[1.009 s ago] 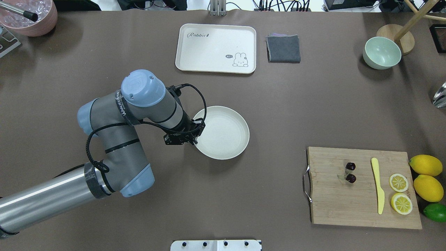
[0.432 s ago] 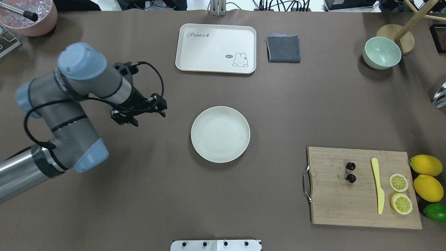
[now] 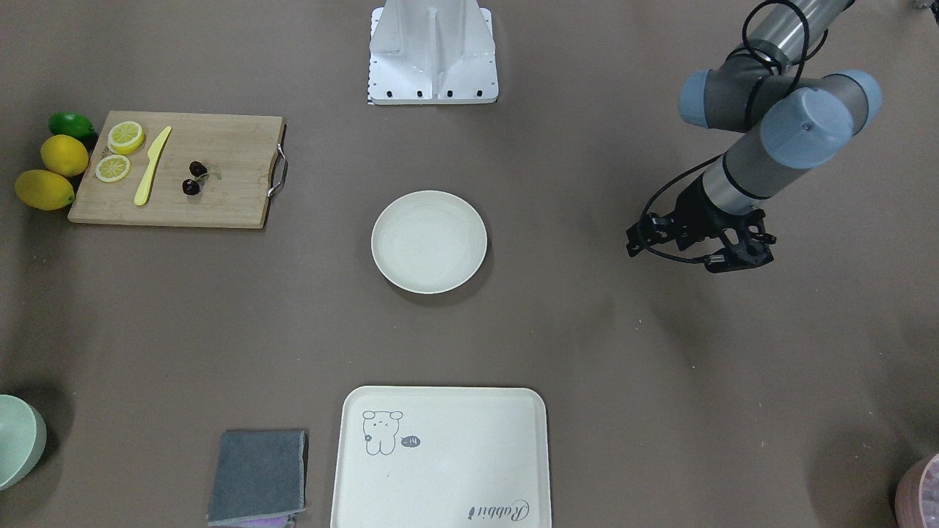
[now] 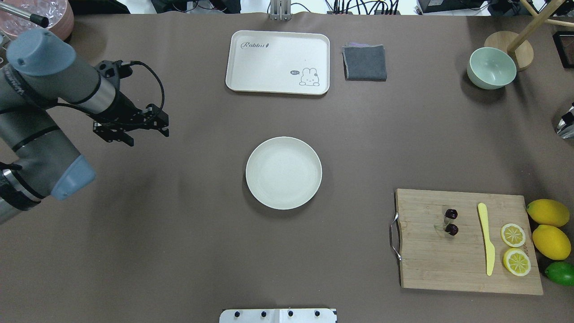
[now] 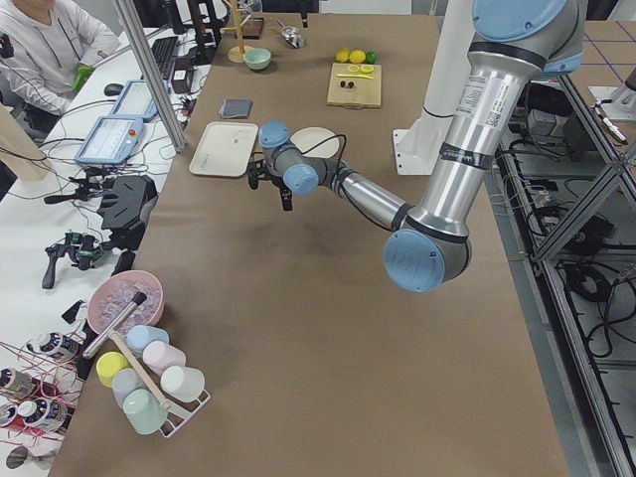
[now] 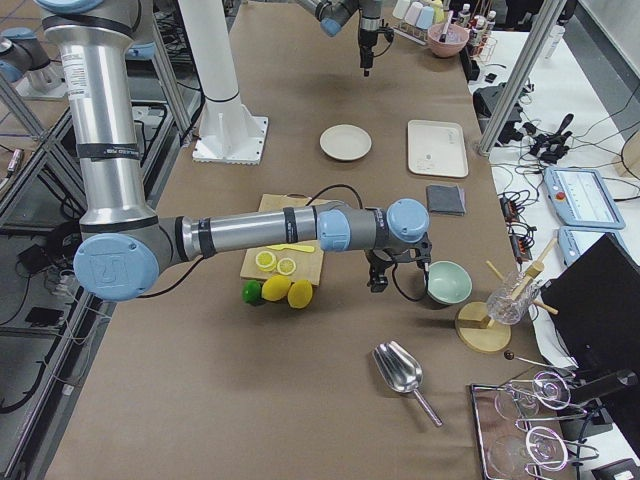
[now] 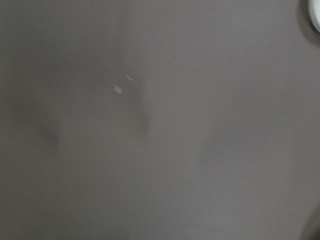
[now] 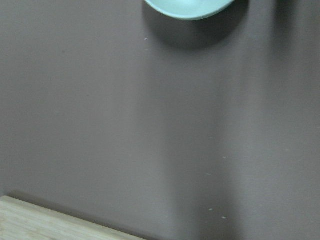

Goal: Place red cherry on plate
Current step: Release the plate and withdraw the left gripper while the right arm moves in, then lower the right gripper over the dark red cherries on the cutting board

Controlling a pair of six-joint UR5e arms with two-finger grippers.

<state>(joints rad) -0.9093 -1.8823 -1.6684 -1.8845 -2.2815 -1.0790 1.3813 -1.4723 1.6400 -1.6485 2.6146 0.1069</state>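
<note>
The red cherry (image 4: 450,222) (image 3: 194,177), a dark pair on thin stems, lies on the wooden cutting board (image 4: 466,269). The plate (image 4: 283,172) (image 3: 429,242), round and off-white, sits bare at the table's middle. My left gripper (image 4: 148,137) (image 3: 737,262) hangs open over bare table, well left of the plate and holding nothing. Only the exterior right view shows my right gripper (image 6: 377,283), near the green bowl (image 6: 448,282); I cannot tell its state. Both wrist views show no fingers.
Also on the board are a yellow knife (image 4: 486,237) and two lemon halves (image 4: 512,234); whole lemons (image 4: 547,213) and a lime (image 4: 560,272) lie beside it. A cream tray (image 4: 278,62), a grey cloth (image 4: 364,63) and the green bowl (image 4: 491,67) line the back.
My left gripper has left the plate's left rim and swung far left and back. The plate stays put, and so does the cherry.
</note>
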